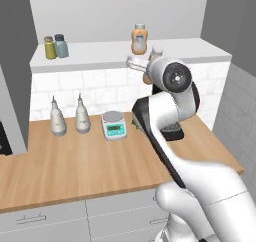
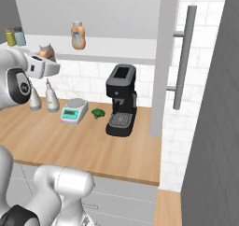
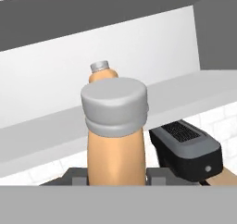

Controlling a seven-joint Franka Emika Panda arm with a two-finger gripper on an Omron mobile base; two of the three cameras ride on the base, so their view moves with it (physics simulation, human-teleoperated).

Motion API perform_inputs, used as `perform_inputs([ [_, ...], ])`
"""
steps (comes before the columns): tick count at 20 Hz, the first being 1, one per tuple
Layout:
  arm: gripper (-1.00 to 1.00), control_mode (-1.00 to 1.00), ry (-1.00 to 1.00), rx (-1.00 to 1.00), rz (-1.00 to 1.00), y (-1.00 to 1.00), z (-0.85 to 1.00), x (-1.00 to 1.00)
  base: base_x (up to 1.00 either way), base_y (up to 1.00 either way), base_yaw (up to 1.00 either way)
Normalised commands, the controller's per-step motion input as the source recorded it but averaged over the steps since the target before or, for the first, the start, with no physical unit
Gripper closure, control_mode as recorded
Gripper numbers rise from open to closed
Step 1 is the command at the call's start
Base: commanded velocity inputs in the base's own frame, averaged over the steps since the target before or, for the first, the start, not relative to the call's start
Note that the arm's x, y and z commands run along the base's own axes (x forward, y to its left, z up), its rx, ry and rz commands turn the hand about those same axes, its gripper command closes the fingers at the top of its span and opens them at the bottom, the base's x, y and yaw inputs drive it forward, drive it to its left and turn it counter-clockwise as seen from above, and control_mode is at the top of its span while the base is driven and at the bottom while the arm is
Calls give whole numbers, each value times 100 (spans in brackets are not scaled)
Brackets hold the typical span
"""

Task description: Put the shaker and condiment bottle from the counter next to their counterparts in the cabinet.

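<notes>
We see the gripper (image 3: 115, 172) clamped on the condiment bottle (image 3: 115, 140), a slim orange body under a pale cap, raised near the front edge of the cabinet (image 1: 100, 53) with open air over the counter (image 1: 75, 166) beneath it. Beyond it the bigger orange bottle (image 1: 139, 40) stands mid-shelf, with bare white shelf on both sides, and the coffee machine (image 2: 121, 106) sits on the counter below. The shaker (image 1: 61, 46), blue-grey with a dark cap, stands at the shelf's left end just beside the yellow-green shaker (image 1: 49, 48).
</notes>
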Motion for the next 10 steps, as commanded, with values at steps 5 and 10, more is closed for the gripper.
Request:
perform_inputs([
  [5, 100, -100, -1, 0, 8, 0, 41, 2, 0, 0, 0],
  [10, 100, -100, -2, 0, 9, 0, 44, 0, 0, 0, 0],
])
